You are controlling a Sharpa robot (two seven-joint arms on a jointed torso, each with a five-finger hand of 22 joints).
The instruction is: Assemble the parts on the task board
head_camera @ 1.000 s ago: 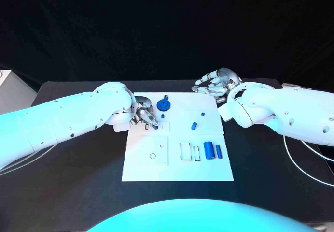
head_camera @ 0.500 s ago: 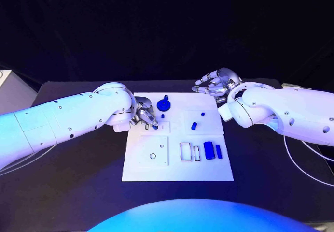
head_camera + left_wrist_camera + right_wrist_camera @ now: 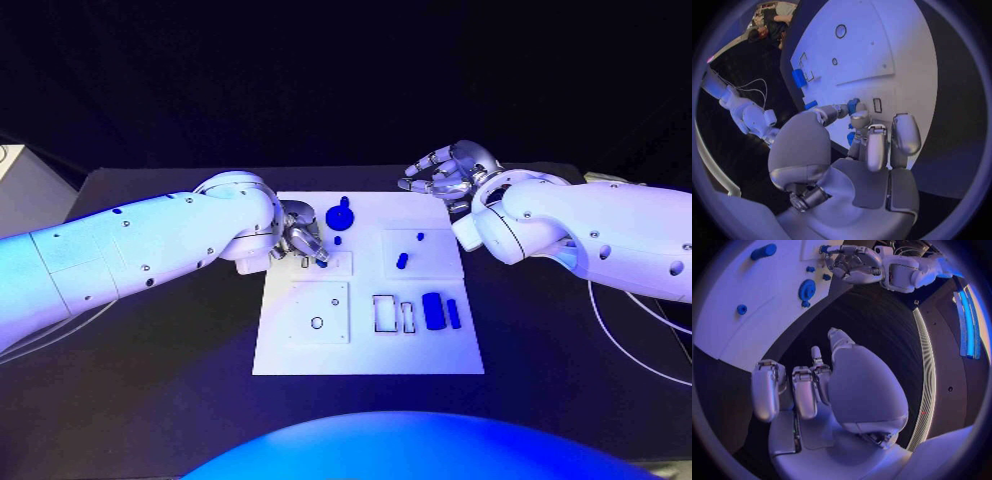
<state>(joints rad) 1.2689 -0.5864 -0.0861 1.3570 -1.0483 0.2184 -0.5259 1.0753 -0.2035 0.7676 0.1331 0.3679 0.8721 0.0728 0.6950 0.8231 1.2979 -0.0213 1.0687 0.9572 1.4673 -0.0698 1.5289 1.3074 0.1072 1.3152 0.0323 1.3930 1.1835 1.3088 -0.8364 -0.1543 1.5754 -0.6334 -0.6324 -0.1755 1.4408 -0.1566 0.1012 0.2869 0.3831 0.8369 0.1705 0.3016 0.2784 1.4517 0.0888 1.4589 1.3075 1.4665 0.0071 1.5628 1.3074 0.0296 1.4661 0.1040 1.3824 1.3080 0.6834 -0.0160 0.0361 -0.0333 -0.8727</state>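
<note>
Near the task board (image 3: 433, 362)'s upper left, the left hand (image 3: 297, 238) pinches a small blue peg (image 3: 852, 105), seemingly light, rigid, slippery; right hand (image 3: 450, 172) curled, empty.

Black table (image 3: 159, 350) under the board; white cables (image 3: 635, 330) trailing over its right side.

The left robot hand (image 3: 861, 150) is over the white task board (image 3: 898, 55), near one of its edges, with its fingers bent down toward the board. A small blue part (image 3: 853, 105) is between the thumb and a fingertip (image 3: 859, 119), just beside a small rectangular slot (image 3: 877, 105) in the board. Two more blue parts (image 3: 799, 78) lie further along the board, near its edge. A round hole (image 3: 841, 31) is in the near part of the board. The black table (image 3: 954, 100) is around the board.
</note>
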